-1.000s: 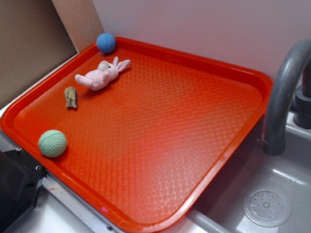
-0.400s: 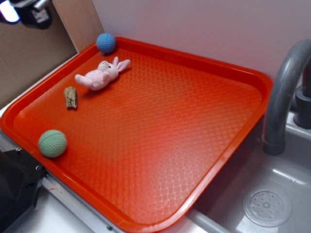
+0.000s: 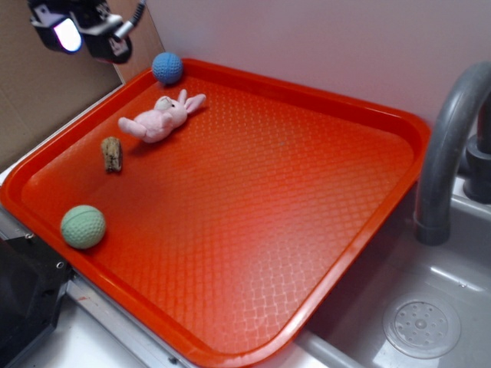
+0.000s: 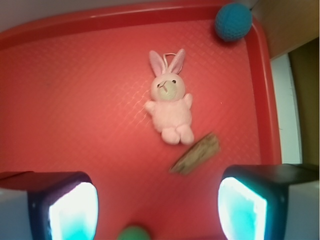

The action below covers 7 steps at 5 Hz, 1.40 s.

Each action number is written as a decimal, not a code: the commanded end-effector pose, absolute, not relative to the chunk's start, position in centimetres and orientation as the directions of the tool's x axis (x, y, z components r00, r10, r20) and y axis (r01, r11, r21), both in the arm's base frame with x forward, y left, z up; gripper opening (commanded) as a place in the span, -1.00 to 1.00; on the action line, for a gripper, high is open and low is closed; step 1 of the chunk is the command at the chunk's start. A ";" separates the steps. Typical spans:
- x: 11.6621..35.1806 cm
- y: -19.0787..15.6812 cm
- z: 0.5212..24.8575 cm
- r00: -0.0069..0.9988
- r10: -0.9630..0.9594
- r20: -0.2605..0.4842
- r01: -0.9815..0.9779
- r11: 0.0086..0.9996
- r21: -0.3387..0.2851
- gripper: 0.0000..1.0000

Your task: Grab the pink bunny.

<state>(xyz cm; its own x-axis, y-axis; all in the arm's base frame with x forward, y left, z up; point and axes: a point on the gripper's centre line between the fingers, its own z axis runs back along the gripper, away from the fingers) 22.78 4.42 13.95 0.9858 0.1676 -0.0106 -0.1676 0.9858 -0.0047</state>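
The hand is wide open and holds nothing, hanging above the red tray. Just beyond its fingers lies a brown wood piece. Further on, the pink bunny lies flat, face up, its feet beside the wood piece. A blue ball sits in the far corner.

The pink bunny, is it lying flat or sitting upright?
Lying flat: the pink bunny rests on its back on the red tray, face up, ears spread.

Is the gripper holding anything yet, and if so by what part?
Nothing. The gripper is open and empty above the tray; the bunny lies untouched ahead of it.
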 end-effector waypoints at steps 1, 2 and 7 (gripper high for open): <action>25.4 6.8 10.8 0.987 0.161 0.002 -0.161 0.987 -0.030 1.00; 26.4 6.6 8.0 0.990 0.137 -0.039 -0.137 0.991 0.004 1.00; 26.5 5.7 2.8 0.990 0.061 -0.130 -0.061 0.998 0.004 -1.00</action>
<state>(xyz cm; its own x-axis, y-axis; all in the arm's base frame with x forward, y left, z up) 26.24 5.60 1.92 0.9831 0.0760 -0.1666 -0.0760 0.9971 0.0064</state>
